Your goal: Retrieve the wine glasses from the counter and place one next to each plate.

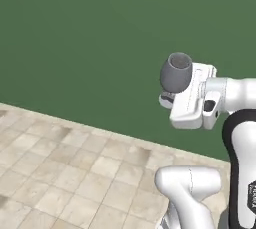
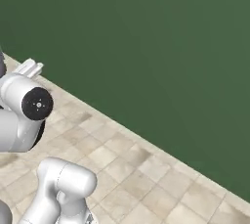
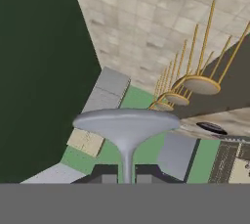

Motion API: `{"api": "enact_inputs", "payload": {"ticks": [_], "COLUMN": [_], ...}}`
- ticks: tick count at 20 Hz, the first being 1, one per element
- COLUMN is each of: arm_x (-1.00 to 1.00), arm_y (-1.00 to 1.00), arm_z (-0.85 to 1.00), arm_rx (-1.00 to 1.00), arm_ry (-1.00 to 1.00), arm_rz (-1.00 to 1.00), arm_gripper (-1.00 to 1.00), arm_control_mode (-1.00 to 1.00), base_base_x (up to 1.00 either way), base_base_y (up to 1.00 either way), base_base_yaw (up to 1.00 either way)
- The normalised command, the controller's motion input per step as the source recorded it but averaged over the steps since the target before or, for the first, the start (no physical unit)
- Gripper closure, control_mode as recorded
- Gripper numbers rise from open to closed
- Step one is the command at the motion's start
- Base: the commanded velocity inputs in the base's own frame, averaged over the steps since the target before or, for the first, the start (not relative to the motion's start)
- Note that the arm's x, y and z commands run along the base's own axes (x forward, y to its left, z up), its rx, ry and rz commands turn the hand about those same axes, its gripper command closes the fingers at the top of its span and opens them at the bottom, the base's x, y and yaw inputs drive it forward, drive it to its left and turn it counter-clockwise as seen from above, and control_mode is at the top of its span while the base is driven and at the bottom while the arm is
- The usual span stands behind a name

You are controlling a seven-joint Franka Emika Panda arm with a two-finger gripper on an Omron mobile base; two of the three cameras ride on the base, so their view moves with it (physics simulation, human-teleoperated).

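- Left base view: a wine glass [image 1: 176, 73] is carried high in the air at the end of the white arm [image 1: 239, 98], in front of a dark green wall [image 1: 90, 38]. Its grey bowl points up and slightly to the right, with the open rim on top.
- In that same view the round foot of the glass peeks out low on the left of the white hand, and the stem between bowl and foot is hidden by the hand.
- The gripper [image 1: 172, 92] has its jaws clamped together on the stem of the glass; the fingers themselves are hard to make out from this side.
- Below the glass lies a beige tiled floor [image 1: 65, 173]; the glass is well above it and touches nothing else.
- Right base view: only a sliver of the grey bowl shows here, at the left edge. It gives the arm's elbow, a dark round joint cap [image 2: 37, 103], and the same green wall meeting the tiled floor from the other side.
- Hand view: this one looks along the stem [image 3: 126, 162], which rises between the two dark fingertips [image 3: 105, 173] to the wide round foot [image 3: 126, 122].
- Past the foot, the hand view takes in three stools [image 3: 200, 84] with thin golden legs, and beside them a marbled surface carrying a black plate [image 3: 211, 128].
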Motion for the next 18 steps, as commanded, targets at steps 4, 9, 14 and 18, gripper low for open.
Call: {"api": "enact_inputs", "payload": {"ticks": [4,9,14,18], "arm_x": [0.00,0.00,0.00,0.00], "arm_y": [0.00,0.00,0.00,0.00], "arm_z": [0.00,0.00,0.00,0.00], "arm_rx": [0.00,0.00,0.00,0.00], "arm_ry": [0.00,0.00,0.00,0.00], "arm_rz": [0.00,0.00,0.00,0.00], "arm_gripper": [1.00,1.00,1.00,1.00], "arm_control_mode": [1.00,1.00,1.00,1.00], "base_base_x": [0.00,0.00,0.00,0.03], "base_base_y": [0.00,-0.01,0.00,-0.63], "base_base_yaw": [1.00,1.00,1.00,0.68]}}
